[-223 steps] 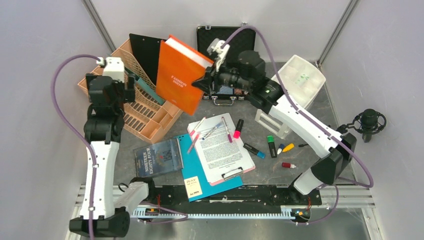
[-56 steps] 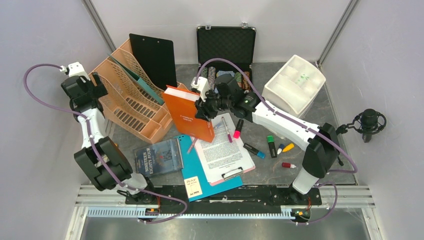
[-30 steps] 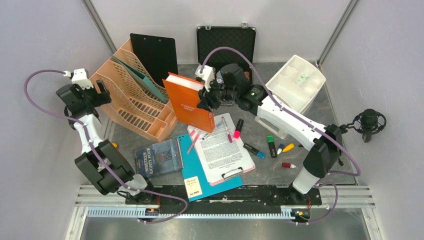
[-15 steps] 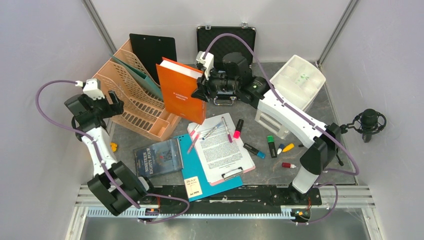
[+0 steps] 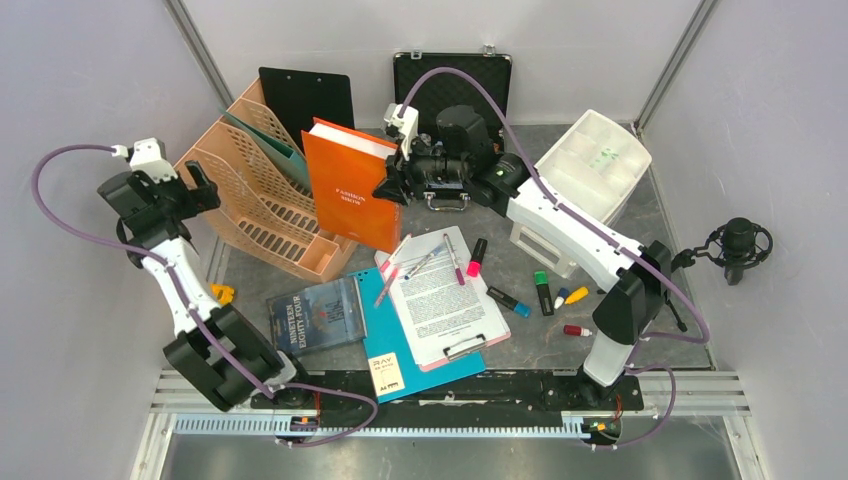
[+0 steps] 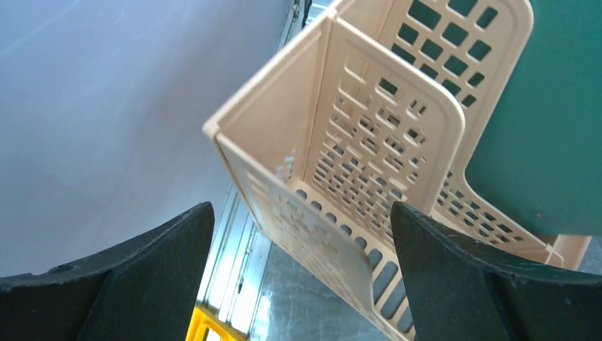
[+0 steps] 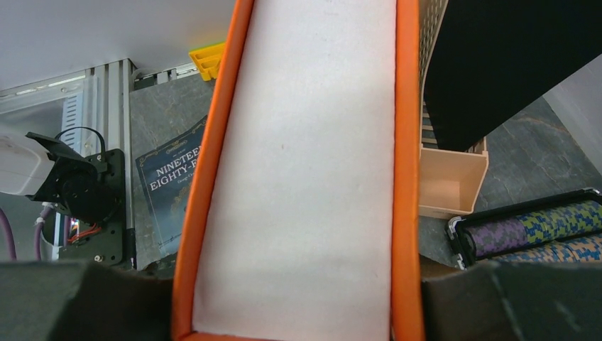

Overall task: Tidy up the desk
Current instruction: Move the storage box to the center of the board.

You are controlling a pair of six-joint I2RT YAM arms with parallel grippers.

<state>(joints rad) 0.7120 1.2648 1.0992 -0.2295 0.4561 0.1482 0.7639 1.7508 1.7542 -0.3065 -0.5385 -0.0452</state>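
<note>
The desk [image 5: 545, 348] is a dark grey tabletop strewn with things. My right gripper [image 5: 392, 186] [image 7: 298, 284] is shut on the orange book [image 5: 345, 195] [image 7: 305, 163], with a finger on each cover, and holds it upright in the air near the right end of the peach file organizer [image 5: 262, 205]. The book's white page edge fills the right wrist view. My left gripper [image 5: 196, 186] [image 6: 302, 209] is open and empty at the organizer's left corner [image 6: 355, 142], which sits just ahead of the jaws without touching them.
A teal folder [image 5: 285, 165] [image 6: 539, 142] and a black clipboard [image 5: 305, 100] stand in the organizer. An open black case [image 5: 452, 85], white tray [image 5: 590, 160], paper clipboard [image 5: 440, 295], teal notebook [image 5: 405, 350], dark book [image 5: 315, 315], loose markers [image 5: 542, 292] and a yellow piece [image 5: 222, 293] lie around.
My right arm has lowered the orange book a little, keeping it upright beside the organizer. My left gripper swung toward the organizer, drew back, and its jaws stayed wide open.
</note>
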